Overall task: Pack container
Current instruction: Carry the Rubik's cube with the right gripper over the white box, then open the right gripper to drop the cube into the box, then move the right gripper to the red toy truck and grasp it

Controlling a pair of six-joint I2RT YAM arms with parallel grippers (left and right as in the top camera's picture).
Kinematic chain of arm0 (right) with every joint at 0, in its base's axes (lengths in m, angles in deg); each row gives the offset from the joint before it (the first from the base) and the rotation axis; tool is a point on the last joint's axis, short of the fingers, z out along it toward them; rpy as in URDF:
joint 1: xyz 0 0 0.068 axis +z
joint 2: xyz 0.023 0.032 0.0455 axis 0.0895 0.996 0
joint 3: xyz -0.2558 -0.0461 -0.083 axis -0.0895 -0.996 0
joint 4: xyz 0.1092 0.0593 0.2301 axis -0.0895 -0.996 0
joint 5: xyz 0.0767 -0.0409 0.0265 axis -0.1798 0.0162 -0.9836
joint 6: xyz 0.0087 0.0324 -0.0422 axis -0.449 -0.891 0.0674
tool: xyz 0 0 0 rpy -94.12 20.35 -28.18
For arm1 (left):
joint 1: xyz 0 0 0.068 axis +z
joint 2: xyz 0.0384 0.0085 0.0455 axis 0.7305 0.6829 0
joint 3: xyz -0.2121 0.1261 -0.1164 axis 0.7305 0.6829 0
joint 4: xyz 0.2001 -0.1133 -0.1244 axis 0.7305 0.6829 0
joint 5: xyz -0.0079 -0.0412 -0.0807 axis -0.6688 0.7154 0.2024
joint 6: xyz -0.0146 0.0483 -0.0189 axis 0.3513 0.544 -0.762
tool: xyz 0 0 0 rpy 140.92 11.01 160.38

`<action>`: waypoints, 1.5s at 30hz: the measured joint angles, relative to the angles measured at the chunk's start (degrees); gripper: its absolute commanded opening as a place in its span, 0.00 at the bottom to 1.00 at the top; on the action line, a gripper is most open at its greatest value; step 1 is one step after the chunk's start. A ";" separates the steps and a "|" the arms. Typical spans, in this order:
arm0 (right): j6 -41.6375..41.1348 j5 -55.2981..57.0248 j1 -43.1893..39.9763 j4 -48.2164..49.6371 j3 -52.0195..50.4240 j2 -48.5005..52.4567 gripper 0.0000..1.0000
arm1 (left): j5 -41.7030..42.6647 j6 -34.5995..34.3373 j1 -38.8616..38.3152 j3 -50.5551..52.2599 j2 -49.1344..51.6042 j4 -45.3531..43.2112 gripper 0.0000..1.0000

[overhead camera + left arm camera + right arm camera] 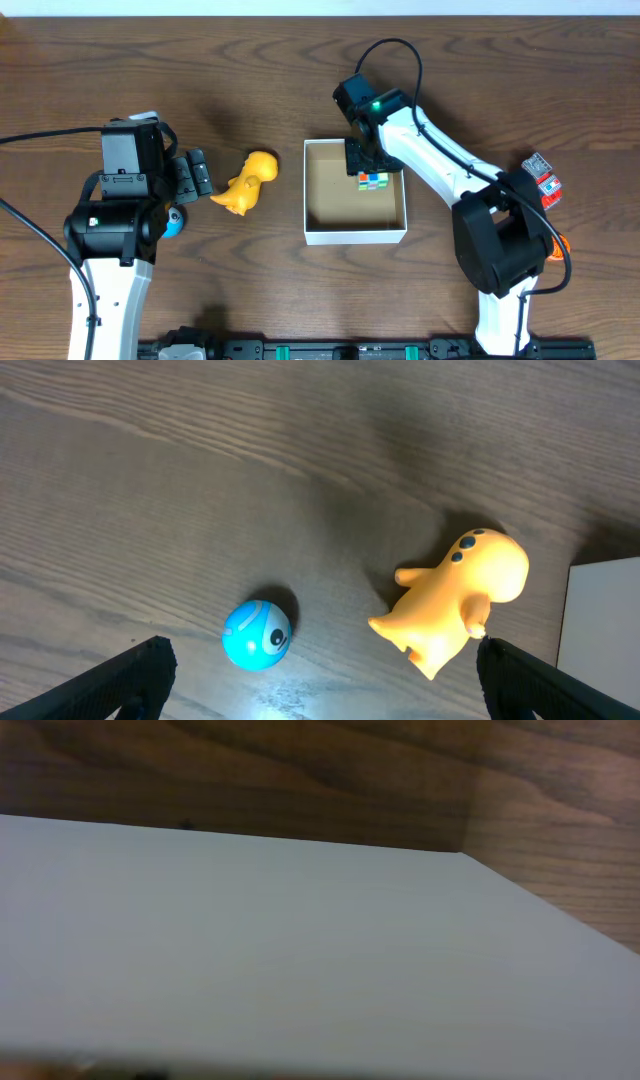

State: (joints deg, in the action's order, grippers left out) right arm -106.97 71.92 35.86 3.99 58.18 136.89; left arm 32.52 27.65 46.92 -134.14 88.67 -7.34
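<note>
The container (355, 236), a shallow white-walled box with a tan inside, sits at the table's centre. A multicoloured cube (373, 181) is in its far right corner, right at the tips of my right gripper (364, 165), which reaches down into the box; the fingers are hidden. The right wrist view shows the container's white wall (300, 940) and the wooden table top. My left gripper (197, 175) is open and empty (320, 680). A yellow dinosaur toy (250, 181) lies just to its right (455, 600). A blue ball with a face (257, 634) lies on the table under the left arm (174, 222).
A red and white toy (541, 174) lies at the far right, and an orange object (561, 243) peeks out beside the right arm's base. The container's white corner (605, 620) shows at the right edge of the left wrist view.
</note>
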 measured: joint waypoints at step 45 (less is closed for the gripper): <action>27.89 -0.33 -44.96 -5.60 0.00 -25.20 0.99 | 0.00 0.00 0.02 0.00 0.00 0.76 0.98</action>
State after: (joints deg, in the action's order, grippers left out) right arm -79.08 71.59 -9.10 -1.60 58.18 111.69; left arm 32.52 27.65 46.94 -134.14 88.67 -6.57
